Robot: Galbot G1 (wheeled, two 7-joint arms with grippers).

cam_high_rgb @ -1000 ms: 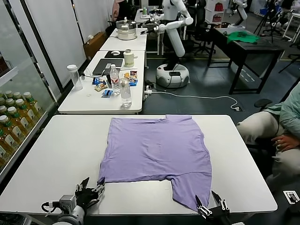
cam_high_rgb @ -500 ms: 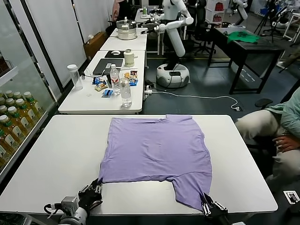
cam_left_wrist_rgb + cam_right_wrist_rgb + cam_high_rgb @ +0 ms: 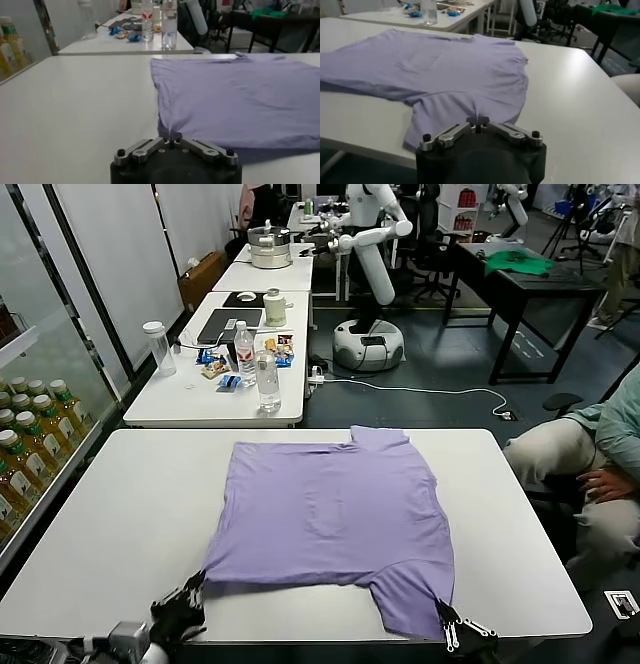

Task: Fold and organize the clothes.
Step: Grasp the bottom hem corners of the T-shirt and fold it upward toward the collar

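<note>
Since a fold needs two anchored points, the lavender-purple cotton T-shirt [image 3: 335,524], spread flat on the white table [image 3: 110,514], is pinched at its near corners by left gripper [image 3: 172,136] and right gripper [image 3: 478,121], both clamped.

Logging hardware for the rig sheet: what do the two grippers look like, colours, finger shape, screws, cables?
Both look alike. In its wrist view the left gripper has a matte black rounded body with two silver-grey metal fingers, each linkage carrying a black screw head. The right gripper has the same black housing, silver linkages and black screws. In the head view, a grey-white wrist section sits behind the left one. No markings or sleeves are visible.
</note>
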